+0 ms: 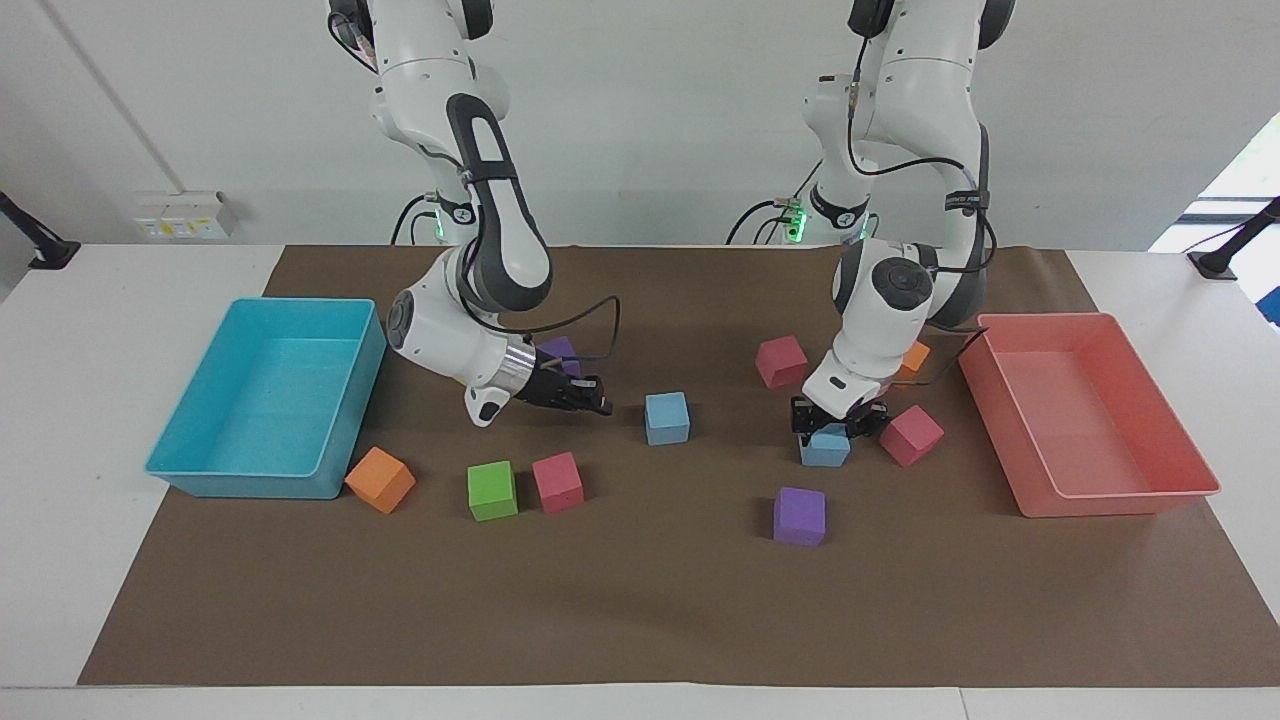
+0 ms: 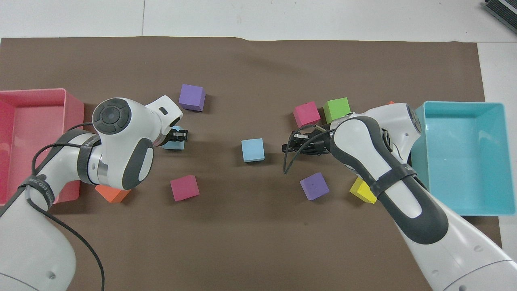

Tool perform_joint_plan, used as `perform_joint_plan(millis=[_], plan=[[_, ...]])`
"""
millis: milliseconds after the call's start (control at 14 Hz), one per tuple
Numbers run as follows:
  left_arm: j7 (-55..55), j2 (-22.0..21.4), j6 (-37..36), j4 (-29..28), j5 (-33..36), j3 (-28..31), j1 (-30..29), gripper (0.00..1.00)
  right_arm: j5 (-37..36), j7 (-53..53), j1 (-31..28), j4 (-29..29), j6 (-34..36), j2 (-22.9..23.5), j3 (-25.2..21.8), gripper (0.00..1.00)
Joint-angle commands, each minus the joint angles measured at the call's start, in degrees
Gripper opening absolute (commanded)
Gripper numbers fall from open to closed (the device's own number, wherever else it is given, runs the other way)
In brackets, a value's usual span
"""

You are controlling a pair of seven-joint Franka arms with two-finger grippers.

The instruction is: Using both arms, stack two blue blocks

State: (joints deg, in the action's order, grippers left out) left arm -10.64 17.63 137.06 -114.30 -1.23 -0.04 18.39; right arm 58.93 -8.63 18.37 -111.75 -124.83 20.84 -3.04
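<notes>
One blue block lies on the brown mat mid-table and also shows in the overhead view. The other blue block lies toward the left arm's end. My left gripper is down on it, fingers closing around its sides, and the block rests on the mat. My right gripper hangs low over the mat beside the mid-table block, a short gap from it on the right arm's side.
A magenta cube lies close beside the left gripper's block, with a purple cube farther from the robots. Green and pink cubes lie near the right gripper. The cyan tray and pink tray stand at the table's ends.
</notes>
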Motion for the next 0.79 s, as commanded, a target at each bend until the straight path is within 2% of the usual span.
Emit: perform_joint_plan(millis=[0, 143, 429, 571, 714], plan=[[-1.7, -0.8, 0.5, -0.5, 0.2, 1.0, 1.3, 0.15, 5.0, -2.3, -1.1, -1.1, -0.7, 1.2, 0.5, 0.0], [-3.9, -1.2, -1.0, 1.4, 0.3, 0.9, 1.4, 0.15, 5.2, -2.2, -1.1, -1.2, -0.5, 1.2, 0.5, 0.0], [-10.7, -0.2, -10.7, 11.2, 0.4, 0.8, 4.4, 0.15, 5.4, -2.3, -1.6, -1.4, -0.2, 1.5, 0.5, 0.0], [-15.3, 2.7, -12.8, 17.4, 0.4, 0.8, 6.7, 0.13, 5.4, -2.3, -1.7, -1.5, -0.2, 1.8, 0.5, 0.0], [-16.8, 6.3, -19.8, 25.6, 0.1, 0.7, 8.8, 0.1, 5.8, -2.3, -2.0, -1.5, -0.2, 1.9, 0.5, 0.0]])
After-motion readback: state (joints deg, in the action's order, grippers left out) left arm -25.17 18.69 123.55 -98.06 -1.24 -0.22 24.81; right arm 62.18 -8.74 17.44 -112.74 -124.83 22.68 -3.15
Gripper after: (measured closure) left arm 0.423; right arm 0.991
